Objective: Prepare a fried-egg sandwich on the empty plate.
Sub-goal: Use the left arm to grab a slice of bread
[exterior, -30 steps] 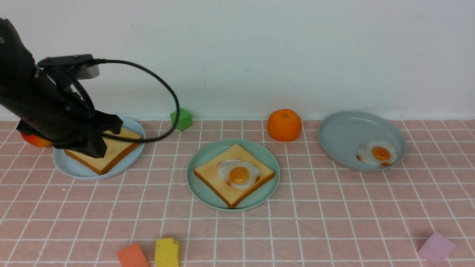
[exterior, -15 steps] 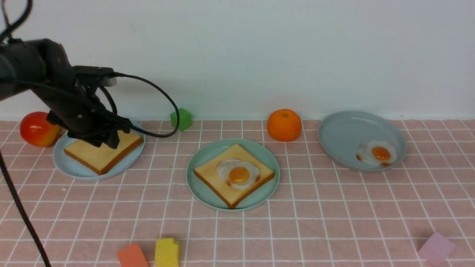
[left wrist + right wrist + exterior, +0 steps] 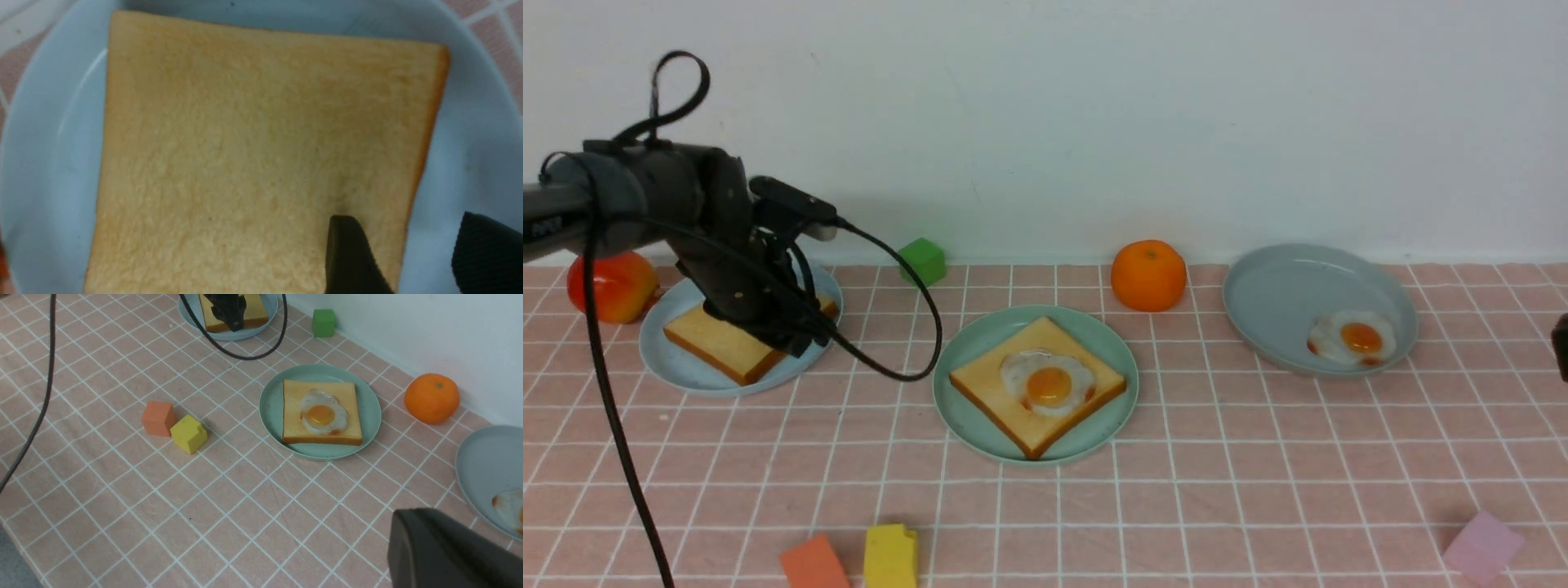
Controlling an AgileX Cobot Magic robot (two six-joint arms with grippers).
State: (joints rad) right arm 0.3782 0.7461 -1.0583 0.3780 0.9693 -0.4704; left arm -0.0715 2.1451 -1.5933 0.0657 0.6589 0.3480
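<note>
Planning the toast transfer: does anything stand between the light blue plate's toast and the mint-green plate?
No object lies between the toast and the mint-green plate; only the left arm's own black cable hangs there. The green cube sits farther back.

Staged lab tabletop: pink checked cloth [image 3: 1258,457], bare white wall [image 3: 1094,122], orange [image 3: 1148,275], green block [image 3: 922,261].

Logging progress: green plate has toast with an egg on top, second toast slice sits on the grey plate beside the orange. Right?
No. The second toast slice sits on the light blue plate at the left, as the front view shows. The grey plate beside the orange holds only a spare egg. The rest is right.
</note>
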